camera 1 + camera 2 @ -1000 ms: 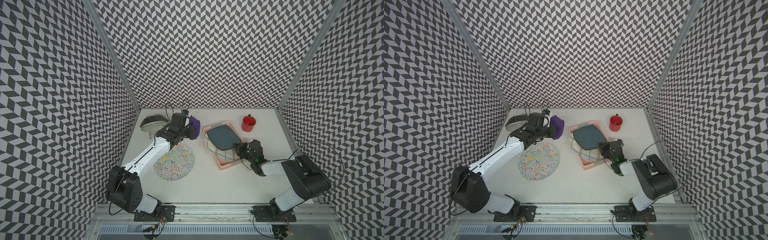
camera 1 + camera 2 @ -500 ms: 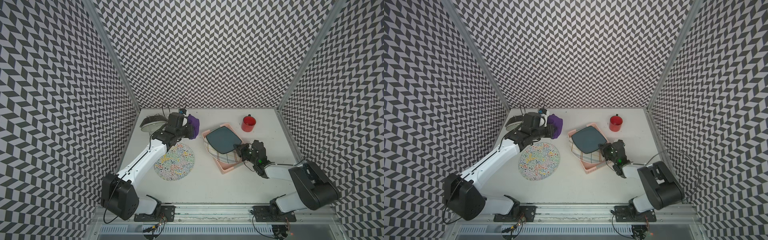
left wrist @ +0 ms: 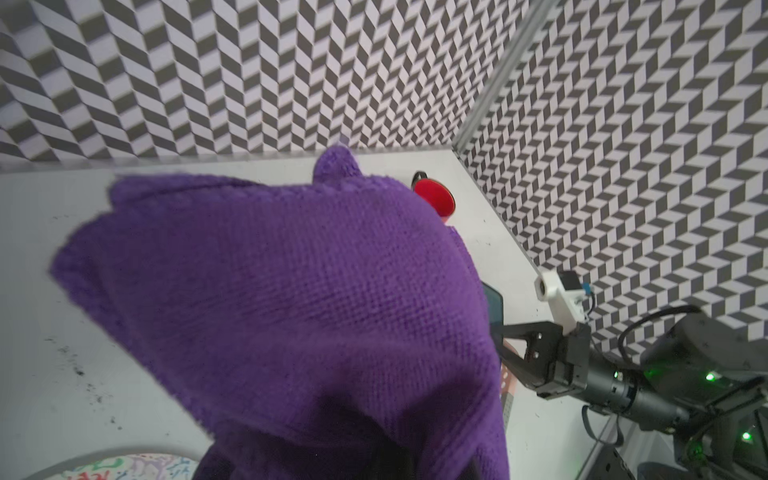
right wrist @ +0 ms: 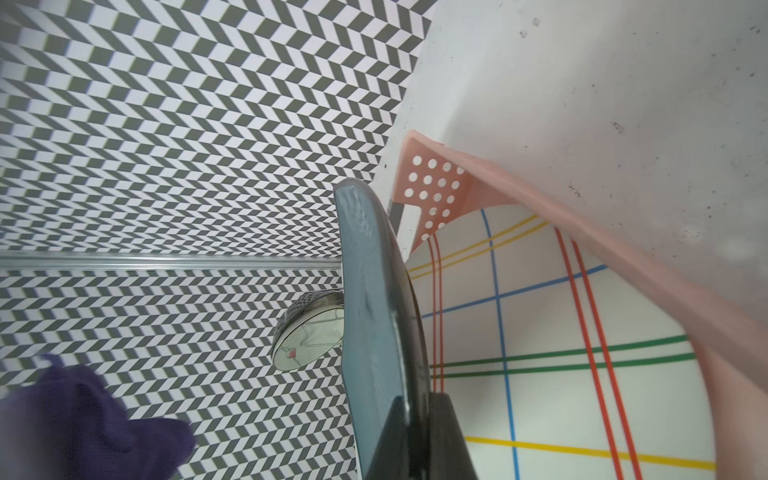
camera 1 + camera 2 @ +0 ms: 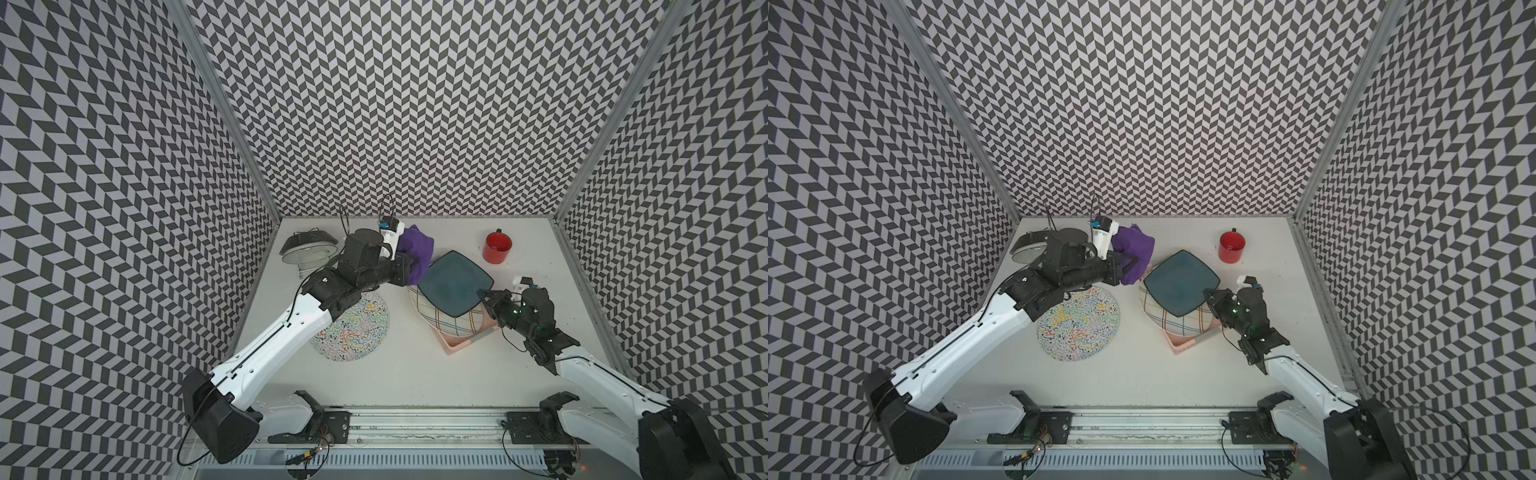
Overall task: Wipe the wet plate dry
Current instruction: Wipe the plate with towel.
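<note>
Nubbly purple cloth (image 3: 291,299); glossy plate (image 5: 455,283)

White table (image 5: 415,374) bears speckled plate (image 5: 353,328), red mug (image 5: 496,248), pink rack (image 5: 459,341).

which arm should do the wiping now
Left. The left gripper is shut on the purple cloth up clear of the dark plate; the right gripper is clamped on that plate's edge.

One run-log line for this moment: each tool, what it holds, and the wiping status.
left tool: shut on purple cloth | right tool: shut on dark plate corner, held above rack | wiping: cloth in the air, clear of plate
</note>
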### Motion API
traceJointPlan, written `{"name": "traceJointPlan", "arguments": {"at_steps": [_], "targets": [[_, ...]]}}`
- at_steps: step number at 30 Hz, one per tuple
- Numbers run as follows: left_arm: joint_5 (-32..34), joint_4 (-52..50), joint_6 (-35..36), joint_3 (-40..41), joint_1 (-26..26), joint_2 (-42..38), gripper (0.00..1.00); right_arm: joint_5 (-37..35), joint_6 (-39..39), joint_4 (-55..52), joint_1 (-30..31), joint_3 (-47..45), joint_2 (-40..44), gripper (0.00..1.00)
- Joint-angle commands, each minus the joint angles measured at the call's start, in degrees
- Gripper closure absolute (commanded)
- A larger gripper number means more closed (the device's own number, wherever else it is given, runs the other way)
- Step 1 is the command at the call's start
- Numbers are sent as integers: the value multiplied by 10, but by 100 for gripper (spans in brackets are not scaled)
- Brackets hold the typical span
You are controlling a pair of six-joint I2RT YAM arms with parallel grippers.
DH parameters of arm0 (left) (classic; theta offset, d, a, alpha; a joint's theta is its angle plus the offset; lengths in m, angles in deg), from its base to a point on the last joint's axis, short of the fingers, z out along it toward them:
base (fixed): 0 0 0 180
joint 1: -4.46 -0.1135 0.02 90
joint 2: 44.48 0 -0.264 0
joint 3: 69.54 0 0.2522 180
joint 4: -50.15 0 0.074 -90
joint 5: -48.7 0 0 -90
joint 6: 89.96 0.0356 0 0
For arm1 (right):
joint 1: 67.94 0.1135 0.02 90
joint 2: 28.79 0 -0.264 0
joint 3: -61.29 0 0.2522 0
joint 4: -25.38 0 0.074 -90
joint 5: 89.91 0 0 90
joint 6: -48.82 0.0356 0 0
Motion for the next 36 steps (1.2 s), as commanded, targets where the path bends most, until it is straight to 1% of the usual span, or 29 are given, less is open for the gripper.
{"name": "traceJointPlan", "arguments": {"at_steps": [1, 4, 7, 10, 12, 14, 16, 18, 19, 20, 21, 23, 24, 25, 26, 27, 28, 29, 30, 32, 33, 34, 36], "targets": [[16, 12, -7, 27, 39, 11, 100, 30, 25, 86, 4, 49, 56, 100], [-6, 16, -3, 11, 90, 42, 100, 42, 35, 78, 11, 73, 73, 100], [5, 3, 3, -24, 136, 81, 100, 46, 45, 77, 17, 93, 78, 100], [20, -12, 3, -60, 162, 120, 100, 41, 48, 81, 24, 119, 79, 100], [40, -34, 1, -93, 166, 149, 100, 36, 40, 80, 30, 142, 80, 100], [83, -68, -7, -133, 147, 169, 100, 43, 24, 90, 35, 156, 84, 100], [106, -88, -20, -170, 99, 181, 100, 47, 4, 89, 50, 164, 94, 100], [100, -92, -39, -190, 39, 184, 100, 53, -14, 75, 71, 166, 106, 100], [92, -87, -40, -196, 19, 185, 100, 50, -23, 70, 90, 166, 112, 100], [77, -83, -33, -207, 11, 188, 100, 42, -33, 66, 106, 165, 122, 100], [59, -82, -19, -222, 15, 197, 100, 28, -38, 65, 127, 164, 129, 100], [23, -82, 18, -246, 56, 214, 100, 2, -46, 71, 151, 168, 138, 100], [18, -82, 35, -252, 86, 221, 100, -8, -45, 70, 153, 174, 140, 100], [21, -83, 45, -253, 114, 223, 100, -32, -43, 65, 153, 181, 142, 100], [23, -81, 44, -249, 132, 222, 100, -62, -44, 62, 153, 187, 145, 100], [25, -72, 35, -234, 138, 210, 100, -85, -42, 52, 150, 192, 152, 100], [25, -59, 17, -211, 131, 192, 100, -106, -41, 39, 145, 195, 162, 100], [25, -44, -1, -186, 113, 173, 100, -119, -38, 29, 139, 195, 173, 100], [19, -28, -21, -162, 83, 150, 100, -123, -35, 17, 134, 195, 182, 100], [-2, -10, -46, -123, 22, 106, 100, -114, -30, 1, 130, 190, 199, 100], [-11, -5, -46, -110, 4, 90, 100, -102, -29, -3, 130, 188, 204, 100], [-19, -4, -40, -104, 0, 81, 100, -81, -26, -3, 131, 187, 205, 100], [-36, -14, -28, -101, 18, 76, 100, -47, -14, 2, 131, 194, 192, 100]]}}
